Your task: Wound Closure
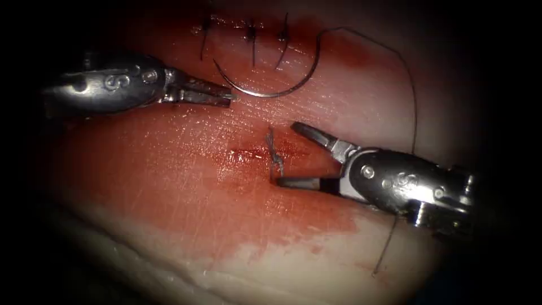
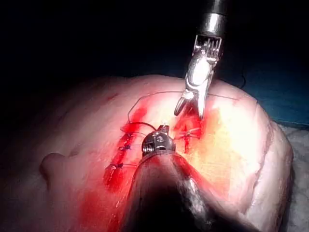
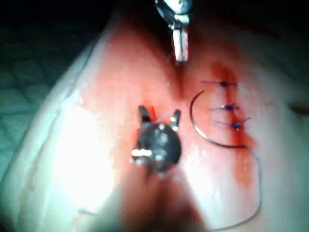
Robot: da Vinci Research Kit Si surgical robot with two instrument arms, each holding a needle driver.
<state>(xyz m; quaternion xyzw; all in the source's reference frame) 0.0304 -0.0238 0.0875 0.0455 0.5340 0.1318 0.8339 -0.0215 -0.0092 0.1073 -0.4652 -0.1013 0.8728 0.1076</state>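
In the endoscope view, your left tool (image 1: 226, 96) has its jaws pressed together and empty, just beside the needle (image 1: 265, 93), which lies free on the tissue (image 1: 169, 186) below the stitches (image 1: 251, 34). Your right tool (image 1: 285, 155) is spread wide around a short thread end (image 1: 275, 151) at the cut, holding nothing. In the right wrist view, the needle (image 3: 203, 130) rests beside the stitches (image 3: 227, 106), with your right tool (image 3: 159, 115) spread.

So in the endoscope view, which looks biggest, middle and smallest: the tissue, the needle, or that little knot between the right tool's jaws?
1. Tissue, by far.
2. Needle, lying free on the tissue.
3. Knot, smallest.
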